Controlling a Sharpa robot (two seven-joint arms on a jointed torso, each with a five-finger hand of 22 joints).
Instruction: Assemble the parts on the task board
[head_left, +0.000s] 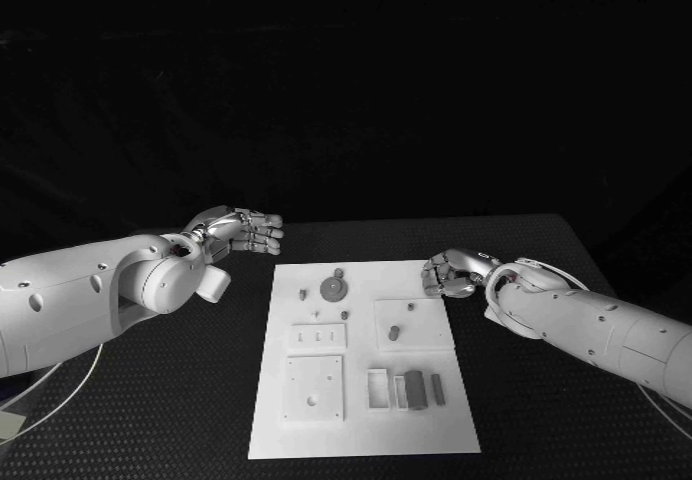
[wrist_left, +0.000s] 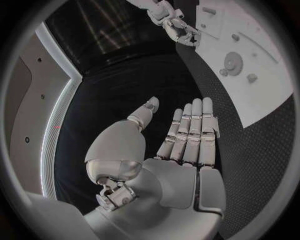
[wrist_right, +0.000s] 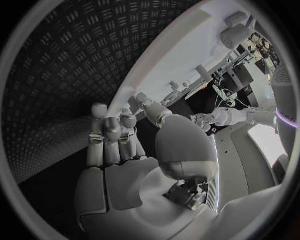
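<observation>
Your left hand (head_left: 242, 234) hovers empty, fingers straight, beside the task board (head_left: 364, 420); your right hand (head_left: 451, 275), curled, empty, overlaps its edge.

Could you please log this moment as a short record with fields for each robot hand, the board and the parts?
left robot hand: empty, fingers straight, off the far left corner of the task board
right robot hand: fingers curled, at the board's right edge, holding nothing visible
gear: lying flat on the board's far half
grey bars: beside a white frame, near right of board
</observation>
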